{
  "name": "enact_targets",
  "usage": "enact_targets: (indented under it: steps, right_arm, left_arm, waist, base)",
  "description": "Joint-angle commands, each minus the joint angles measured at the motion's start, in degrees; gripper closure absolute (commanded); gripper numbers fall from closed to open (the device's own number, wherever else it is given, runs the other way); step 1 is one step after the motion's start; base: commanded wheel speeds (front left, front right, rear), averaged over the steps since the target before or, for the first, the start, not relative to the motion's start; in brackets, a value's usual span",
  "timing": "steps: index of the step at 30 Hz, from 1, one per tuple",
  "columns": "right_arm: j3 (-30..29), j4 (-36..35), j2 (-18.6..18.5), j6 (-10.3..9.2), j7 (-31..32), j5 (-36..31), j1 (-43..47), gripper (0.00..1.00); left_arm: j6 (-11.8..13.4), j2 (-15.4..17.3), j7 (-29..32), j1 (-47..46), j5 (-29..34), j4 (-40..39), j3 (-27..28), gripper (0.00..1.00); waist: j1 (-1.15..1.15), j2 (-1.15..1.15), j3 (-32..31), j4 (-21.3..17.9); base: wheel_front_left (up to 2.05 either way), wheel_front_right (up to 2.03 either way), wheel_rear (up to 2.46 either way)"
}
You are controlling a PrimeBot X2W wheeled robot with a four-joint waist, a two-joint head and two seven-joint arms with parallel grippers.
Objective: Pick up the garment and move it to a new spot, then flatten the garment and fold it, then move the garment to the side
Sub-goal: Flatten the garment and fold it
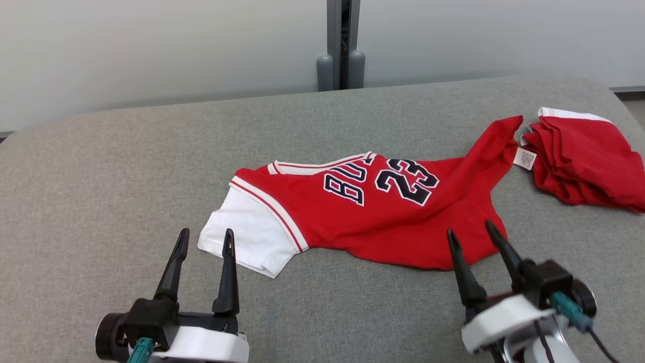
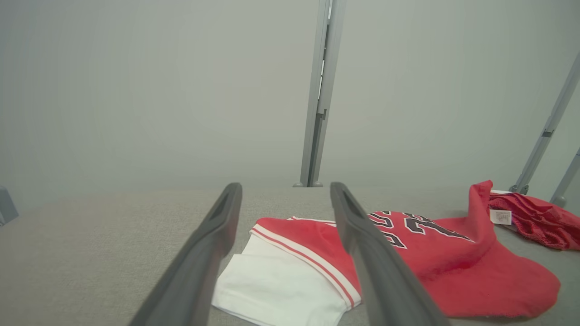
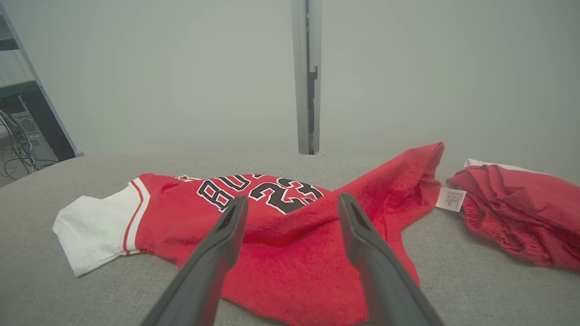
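Note:
A red jersey-style garment with a white sleeve and the number 23 lies rumpled in the middle of the grey padded table; one red corner stretches toward the far right. My left gripper stands open just in front of the white sleeve, holding nothing. Near the garment's front right hem, my right gripper is open, its fingers above the red cloth with nothing between them. In the right wrist view the hem lies below the two fingertips.
A second red garment with a white edge and a white label lies bunched at the table's far right, also seen as the red bundle. A grey post stands behind the table against a pale wall.

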Motion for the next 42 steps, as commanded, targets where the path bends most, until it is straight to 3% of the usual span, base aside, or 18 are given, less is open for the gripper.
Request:
enact_targets:
  steps: [1,9,13,19,27,35,37,38,39,40,41,42]
  right_arm:
    - [-0.3,-0.9,-0.9,0.00,-0.3,0.3,1.9,0.00]
    - [-3.4,-5.9,-1.6,0.00,-0.3,1.5,10.1,0.00]
    - [-6.5,-5.2,-1.4,0.01,-0.3,2.3,12.5,0.00]
    - [-8.3,3.0,-0.8,0.01,-0.3,8.4,9.4,0.00]
    - [-3.2,18.3,-0.3,0.02,0.1,24.2,-0.8,0.00]
    - [1.3,30.2,-0.9,0.02,0.1,32.1,-9.5,0.00]
    - [1.7,32.7,-0.9,0.02,0.0,32.8,-11.2,0.10]
    - [1.8,33.7,-0.8,0.02,-0.1,33.4,-11.9,0.25]
    - [2.1,34.6,-0.8,0.02,-0.1,33.8,-12.5,0.51]
    - [2.5,35.3,-0.9,0.02,-0.2,33.9,-13.2,0.69]
    - [2.5,35.3,-0.9,0.02,-0.2,33.9,-13.2,0.69]
    - [2.9,35.9,-1.1,0.02,-0.2,33.8,-13.8,1.00]
  left_arm:
    - [0.1,0.2,-0.2,0.3,-0.4,0.2,0.2,0.00]
    - [0.7,0.2,-0.2,2.2,-1.8,0.6,0.8,0.00]
    - [0.7,0.2,-0.2,3.2,-1.8,0.9,1.1,0.00]
    - [0.5,0.2,-0.2,2.7,-1.9,1.1,0.5,0.00]
    - [0.0,0.2,-0.2,1.4,-1.2,1.1,-0.8,0.00]
    - [-0.4,0.2,-0.2,0.6,-0.7,1.0,-1.2,0.00]
    - [-0.4,0.2,-0.2,0.5,-0.7,0.9,-1.2,0.00]
    - [-0.4,0.2,-0.2,0.4,-0.7,0.8,-1.1,0.00]
    - [-0.3,0.2,-0.2,0.3,-0.6,0.7,-1.0,0.00]
    - [-0.3,0.2,-0.2,0.2,-0.5,0.6,-1.0,0.00]
    - [-0.3,0.2,-0.2,0.2,-0.5,0.6,-1.0,0.00]
    - [-0.4,0.2,-0.2,0.1,-0.4,0.7,-1.0,0.00]
  waist:
    - [0.00,0.00,-0.7,-0.1]
    - [0.00,0.00,-2.7,-0.4]
    - [0.00,0.00,-3.4,-0.7]
    - [0.00,0.00,-3.3,-0.7]
    - [0.00,0.00,-2.6,1.8]
    - [0.00,0.00,-1.3,3.8]
    - [0.00,0.00,-1.1,4.0]
    - [0.00,0.00,-1.0,4.0]
    - [0.00,0.00,-0.8,4.0]
    - [0.00,0.00,-0.7,4.0]
    - [0.00,0.00,-0.7,4.0]
    - [0.00,0.00,-0.6,3.9]
  base:
    - [0.00,0.00,0.00]
    - [0.00,0.00,0.00]
    - [0.00,0.00,0.00]
    - [0.00,0.00,0.00]
    - [0.00,0.00,0.00]
    - [0.00,0.00,0.00]
    - [0.00,0.00,0.00]
    - [0.00,0.00,0.00]
    - [0.00,0.00,0.00]
    - [0.00,0.00,0.00]
    - [0.00,0.00,0.00]
    - [0.00,0.00,0.00]
